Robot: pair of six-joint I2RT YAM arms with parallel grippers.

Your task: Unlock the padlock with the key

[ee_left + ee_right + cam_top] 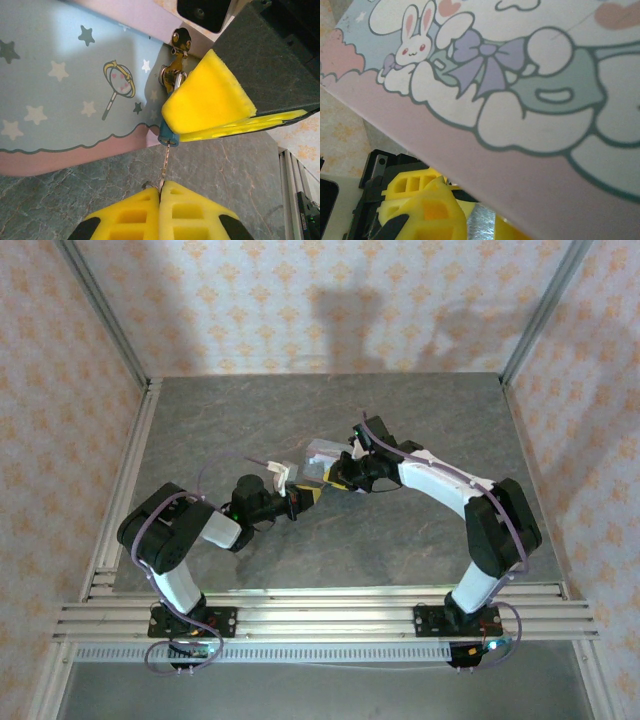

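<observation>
My left fingers (pixel 298 502) and right fingers (pixel 335 480), seen from above, meet nose to nose at the tin (pixel 325 453). Left wrist: left pair clamped on the key (pixel 164 167), shaft dead ahead into the padlock (pixel 167 136), which the right pair looks to pinch. Right wrist: tin lid looms close.

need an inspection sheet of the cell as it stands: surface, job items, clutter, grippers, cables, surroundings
Surface: grey stone-pattern table.
Job's things: dark blue padlock hangs at the hasp of the pastel tin; key runs from the left fingers up to the padlock's lower end.
Clutter: nothing seen.
Grippers: left gripper shut on the key; right gripper closed on the padlock, one finger covering most of it.
Cables: purple cables looped along both arms, apart from the tin.
Surroundings: patterned walls; aluminium rails at the near edge.
</observation>
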